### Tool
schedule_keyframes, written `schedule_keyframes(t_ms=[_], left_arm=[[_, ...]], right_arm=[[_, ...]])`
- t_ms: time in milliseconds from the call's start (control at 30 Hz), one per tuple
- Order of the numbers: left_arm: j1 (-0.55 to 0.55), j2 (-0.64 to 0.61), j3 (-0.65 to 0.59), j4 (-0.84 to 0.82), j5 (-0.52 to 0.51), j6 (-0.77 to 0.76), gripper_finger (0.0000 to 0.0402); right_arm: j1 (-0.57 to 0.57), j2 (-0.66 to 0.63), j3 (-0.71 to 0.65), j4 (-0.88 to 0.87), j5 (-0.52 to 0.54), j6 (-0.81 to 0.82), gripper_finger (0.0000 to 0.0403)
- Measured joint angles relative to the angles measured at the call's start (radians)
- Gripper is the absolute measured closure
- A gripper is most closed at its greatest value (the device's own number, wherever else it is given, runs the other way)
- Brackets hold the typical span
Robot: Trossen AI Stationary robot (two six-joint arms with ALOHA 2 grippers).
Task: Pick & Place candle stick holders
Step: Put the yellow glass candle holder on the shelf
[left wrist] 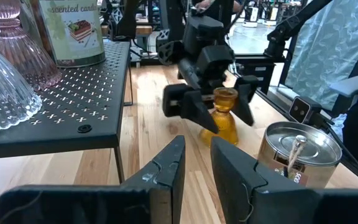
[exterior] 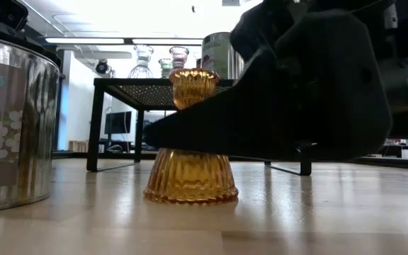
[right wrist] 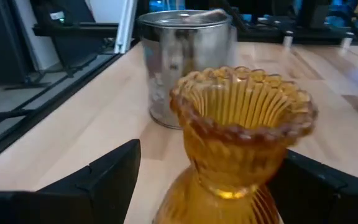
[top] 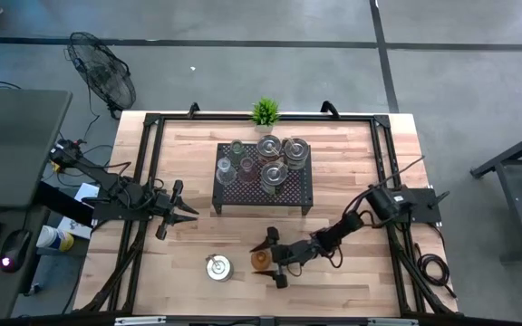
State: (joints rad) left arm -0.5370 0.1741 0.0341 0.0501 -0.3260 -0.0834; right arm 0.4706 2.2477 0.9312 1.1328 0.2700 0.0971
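Ribbed amber glass candle holder (top: pixel 261 259) upright on the light wooden table (top: pixel 352 181), between the spread, non-gripping fingers of the right hand (top: pixel 273 259). Left hand (top: pixel 187 211), fingers narrowly parted and empty, beside the black perforated rack (top: pixel 263 192).

Overhead, table-level, perhaps two wrist-close views

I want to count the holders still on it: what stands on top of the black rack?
On the black rack stand several glass holders and silver tins. They overlap, so an exact count is unclear. The amber holder stands on the table.
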Motion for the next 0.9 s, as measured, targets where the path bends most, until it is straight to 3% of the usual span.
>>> schedule_keyframes(t_ms=[233, 900], left_arm=[[0.0, 0.0, 0.0, 0.0, 0.0, 0.0, 0.0328], [0.0, 0.0, 0.0, 0.0, 0.0, 0.0, 0.0328]], right_arm=[[-0.001, 0.045, 0.078, -0.004, -0.019, -0.027, 0.0094], [-0.019, 0.018, 0.014, -0.008, -0.066, 0.029, 0.0139]])
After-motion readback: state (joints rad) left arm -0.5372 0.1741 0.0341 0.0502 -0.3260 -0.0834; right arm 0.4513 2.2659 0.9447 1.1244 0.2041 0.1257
